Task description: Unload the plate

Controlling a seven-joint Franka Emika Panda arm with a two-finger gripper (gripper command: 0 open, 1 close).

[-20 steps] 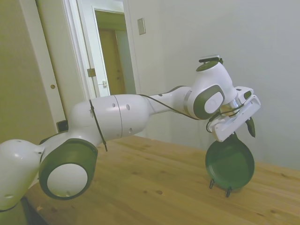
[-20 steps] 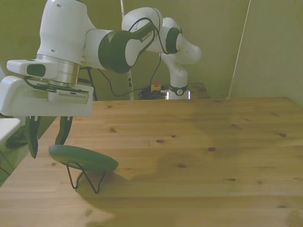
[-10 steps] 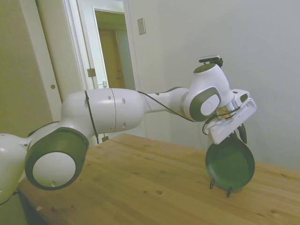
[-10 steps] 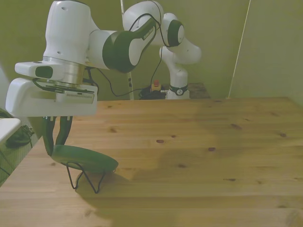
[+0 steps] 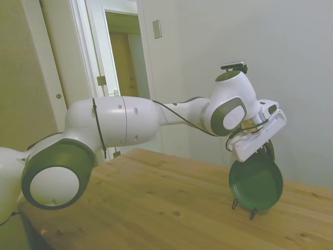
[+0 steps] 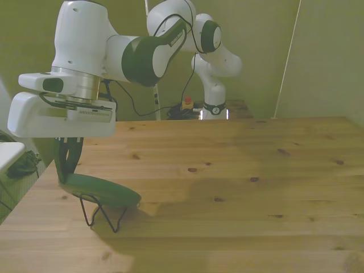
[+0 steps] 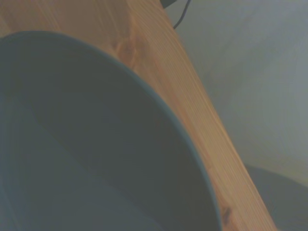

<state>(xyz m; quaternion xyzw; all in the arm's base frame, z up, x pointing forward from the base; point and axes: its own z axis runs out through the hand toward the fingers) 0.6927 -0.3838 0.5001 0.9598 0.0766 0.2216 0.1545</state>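
The dark green plate (image 6: 103,191) leans nearly upright in a thin black wire stand (image 6: 101,214) near the table's corner at the front view's left. In the side view the plate (image 5: 256,182) faces the camera, with the stand (image 5: 243,204) beneath it. My gripper (image 6: 67,172) comes down from above onto the plate's upper rim, and its dark fingers (image 6: 74,156) are drawn together on that rim. The side view shows the gripper (image 5: 268,152) right at the plate's top edge. Up close, the plate (image 7: 86,144) fills most of the wrist view.
The wooden table (image 6: 227,170) stretches wide toward the front view's right. Its edge (image 7: 192,110) runs close beside the plate. A wall stands behind the plate in the side view, and a doorway (image 5: 122,57) lies far back.
The fingers were spread wide around the plate's rim one second ago. They have since closed in on it. The plate has not left its stand.
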